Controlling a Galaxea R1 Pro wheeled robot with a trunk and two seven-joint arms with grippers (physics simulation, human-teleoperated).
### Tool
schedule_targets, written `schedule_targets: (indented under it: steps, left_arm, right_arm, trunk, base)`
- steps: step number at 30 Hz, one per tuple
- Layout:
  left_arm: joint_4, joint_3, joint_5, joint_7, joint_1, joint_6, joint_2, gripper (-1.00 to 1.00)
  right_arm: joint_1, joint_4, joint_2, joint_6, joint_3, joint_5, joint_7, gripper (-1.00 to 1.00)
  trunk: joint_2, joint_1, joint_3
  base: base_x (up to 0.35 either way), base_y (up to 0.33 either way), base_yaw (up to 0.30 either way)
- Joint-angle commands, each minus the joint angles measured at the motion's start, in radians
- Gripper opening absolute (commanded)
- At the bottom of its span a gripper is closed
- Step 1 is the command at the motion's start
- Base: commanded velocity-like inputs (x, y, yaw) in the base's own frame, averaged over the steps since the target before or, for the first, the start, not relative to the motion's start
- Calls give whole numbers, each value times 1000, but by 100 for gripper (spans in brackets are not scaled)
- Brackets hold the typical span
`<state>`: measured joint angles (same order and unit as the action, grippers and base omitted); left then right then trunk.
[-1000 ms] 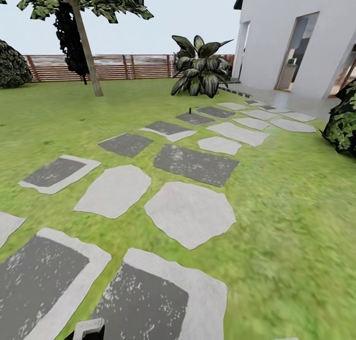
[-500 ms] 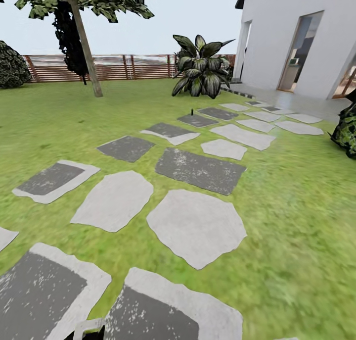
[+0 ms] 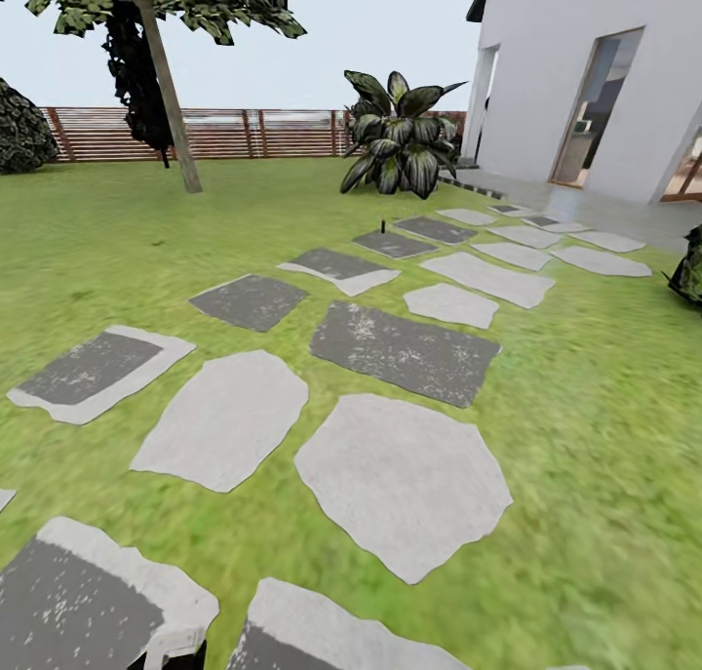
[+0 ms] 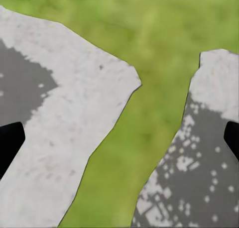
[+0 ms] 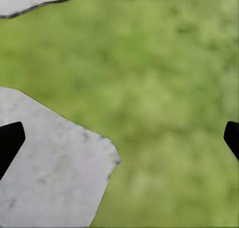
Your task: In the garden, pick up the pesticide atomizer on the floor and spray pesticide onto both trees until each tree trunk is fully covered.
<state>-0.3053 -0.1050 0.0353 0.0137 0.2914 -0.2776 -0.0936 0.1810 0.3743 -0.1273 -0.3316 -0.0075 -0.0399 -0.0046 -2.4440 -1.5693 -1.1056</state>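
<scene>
Head view: tree [image 3: 166, 75] crown cut off.

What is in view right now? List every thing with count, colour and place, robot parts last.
trees: two, one with a grey-brown trunk and dark foliage, a slim dark one behind it, far left before the fence.
fence: one, reddish-brown slats, along the far edge of the lawn.
plant: one, dark striped leaves, by the house corner.
bush: one, dark green, far left by the fence.
shrub: one, dark green, at the right edge, cut off.
house: one, white, upper right.
stones: many, pale and dark grey, a path from near the robot toward the house.
lawn: green, all around.
small dark post: one, on a far stone; too small to identify.
left pincer: black tips, open over stones and grass.
right pincer: black tips, open over grass and a stone.
</scene>
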Motion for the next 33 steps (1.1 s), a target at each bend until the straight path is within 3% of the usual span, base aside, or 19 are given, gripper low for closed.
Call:
schedule_targets:
  steps: [1,14,27,33]
  left_arm:
    - [0,0,0,0,0,0,0,100]
    - [0,1,0,0,0,0,0,100]
    - [0,1,0,0,0,0,0,100]
    - [0,0,0,0,0,0,0,100]
  right_arm:
    - [0,0,0,0,0,0,0,100]
    - [0,0,0,0,0,0,0,100]
    - [0,0,0,0,0,0,0,100]
    - [0,0,0,0,0,0,0,100]
  trunk:
    - [0,0,0]
    - [0,0,0]
    - [0,0,0]
    - [0,0,0]
  base:
    - [327,109,0]
    - [328,106,-12]
    - [330,105,-239]
    - [331,104,-63]
